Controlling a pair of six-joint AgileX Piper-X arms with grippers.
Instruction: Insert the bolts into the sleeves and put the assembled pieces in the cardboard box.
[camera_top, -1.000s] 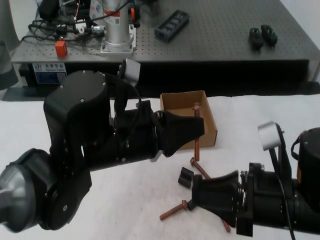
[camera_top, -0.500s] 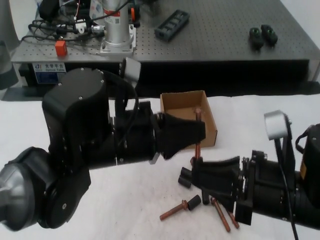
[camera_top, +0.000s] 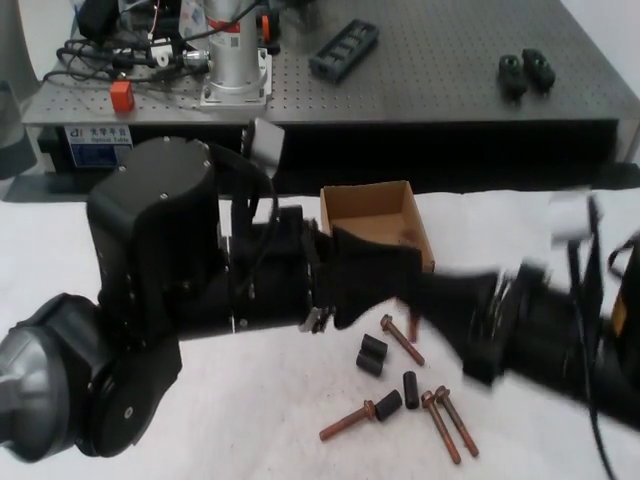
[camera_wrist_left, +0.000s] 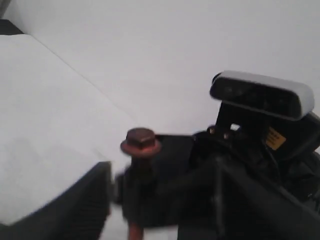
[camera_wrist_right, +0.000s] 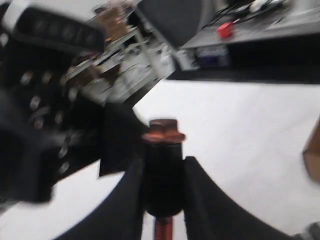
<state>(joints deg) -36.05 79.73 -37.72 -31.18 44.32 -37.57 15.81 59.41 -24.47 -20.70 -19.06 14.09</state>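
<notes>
Copper bolt (camera_wrist_right: 164, 131) in black sleeve (camera_wrist_right: 162, 182), held upright near the cardboard box (camera_top: 368, 215)
Head above the sleeve, shank below it — the right gripper (camera_wrist_right: 164, 166) is clamped on the sleeve. The left gripper (camera_top: 392, 268) sits at the same spot; whether it is open or closed, cannot tell. On the white worktop (camera_top: 230, 420) near the box: loose bolts (camera_top: 440, 427) and loose sleeves (camera_top: 372, 348).

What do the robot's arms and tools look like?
Both arms are black with bulky rounded joint housings. The left arm has a grey end cap and a thin black cable looping near its wrist. Each wrist carries a silver-grey camera. The right arm bears a yellow label. The left tool and right tool are black and taper forward.
</notes>
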